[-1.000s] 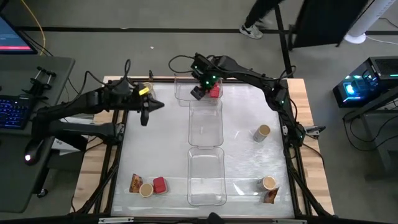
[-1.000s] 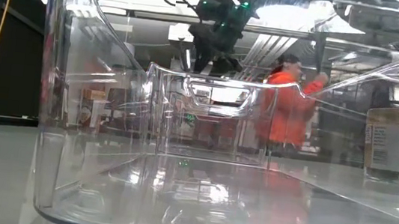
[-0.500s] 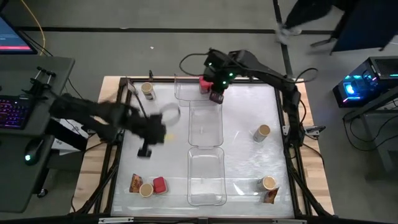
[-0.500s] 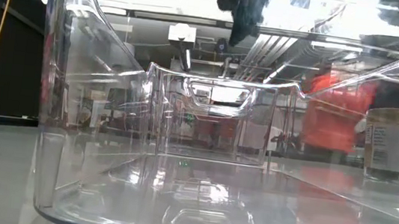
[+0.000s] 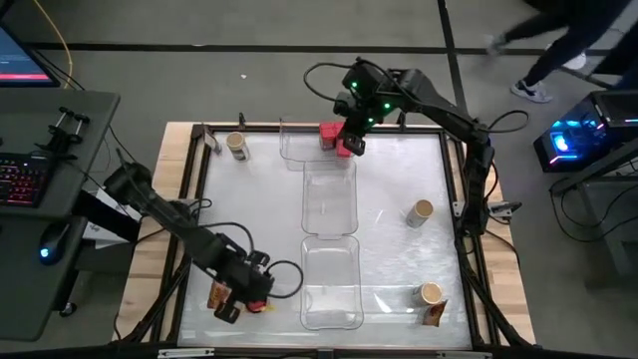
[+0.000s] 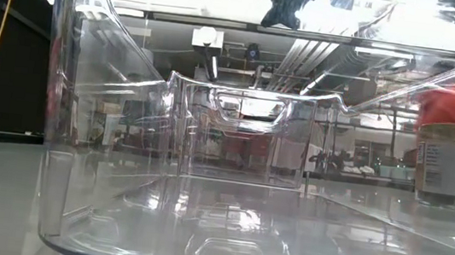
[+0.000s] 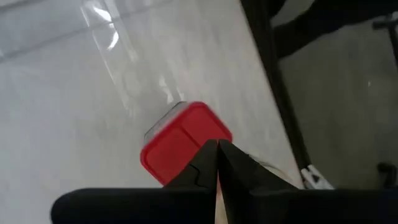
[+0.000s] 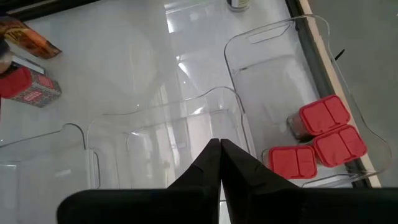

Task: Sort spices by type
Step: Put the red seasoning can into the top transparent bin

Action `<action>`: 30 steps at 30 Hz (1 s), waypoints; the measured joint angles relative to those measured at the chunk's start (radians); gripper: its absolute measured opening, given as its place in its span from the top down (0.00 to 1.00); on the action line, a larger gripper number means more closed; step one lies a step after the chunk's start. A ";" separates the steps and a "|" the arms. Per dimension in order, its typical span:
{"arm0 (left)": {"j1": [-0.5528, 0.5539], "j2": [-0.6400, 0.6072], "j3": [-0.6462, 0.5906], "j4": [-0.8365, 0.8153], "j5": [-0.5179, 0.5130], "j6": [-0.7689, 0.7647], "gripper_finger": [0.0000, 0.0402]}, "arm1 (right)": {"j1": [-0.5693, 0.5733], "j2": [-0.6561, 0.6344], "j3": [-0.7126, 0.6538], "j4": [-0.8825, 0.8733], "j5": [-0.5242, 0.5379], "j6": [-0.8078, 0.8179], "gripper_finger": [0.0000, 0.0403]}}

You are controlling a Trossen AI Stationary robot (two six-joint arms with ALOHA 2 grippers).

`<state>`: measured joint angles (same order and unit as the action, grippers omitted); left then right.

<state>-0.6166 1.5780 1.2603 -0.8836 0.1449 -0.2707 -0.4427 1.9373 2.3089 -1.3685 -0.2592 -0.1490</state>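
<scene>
My left gripper (image 5: 251,291) is shut, low over the table's near left corner. Its tips (image 7: 216,149) stand at a red boxy container (image 7: 183,140), which also shows in the high view (image 5: 259,303). A brown-orange packet (image 5: 217,295) lies beside it. My right gripper (image 5: 351,140) is shut and empty above the far clear tray (image 8: 298,56), where three red containers (image 8: 323,115) stand on the tray's floor. Round jars with tan tops stand on the table at the far left (image 5: 236,146), the right (image 5: 421,212) and the near right (image 5: 431,292), the last next to a second packet (image 5: 434,315). My left gripper has its shut fingertips at the near corner of the red container's lid (image 7: 202,144), coming slanting from above. The fingers hide that spot, and I cannot tell whether they touch it. The container stands on the table.
Three clear trays stand in a row down the table's middle: far (image 5: 299,150), middle (image 5: 329,199) and near (image 5: 329,289). The middle and near trays hold nothing. A person walks on the floor beyond the far right corner (image 5: 558,45). The table's dark frame (image 5: 189,219) runs along its edges.
My left gripper has swept from the table's far left, by the jar there, toward the near edge and down to the red container at the near left corner. My right gripper has drawn a little toward the far right, above the far tray.
</scene>
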 joint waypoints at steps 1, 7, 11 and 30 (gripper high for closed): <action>0.005 0.012 0.000 0.002 0.001 0.001 1.00 | 0.000 -0.001 0.000 0.000 0.000 0.000 1.00; 0.032 0.026 -0.008 0.015 0.004 -0.244 1.00 | 0.000 -0.001 0.000 0.001 0.005 -0.005 1.00; 0.044 0.026 -0.008 0.044 0.045 -0.459 1.00 | 0.000 -0.001 0.000 0.002 0.005 -0.012 1.00; 0.025 0.144 -0.007 0.054 0.061 -0.757 1.00 | -0.005 0.000 0.000 0.002 0.008 -0.036 1.00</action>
<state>-0.5919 1.7222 1.2537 -0.8296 0.2054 -1.0279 -0.4473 1.9369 2.3088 -1.3663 -0.2516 -0.1845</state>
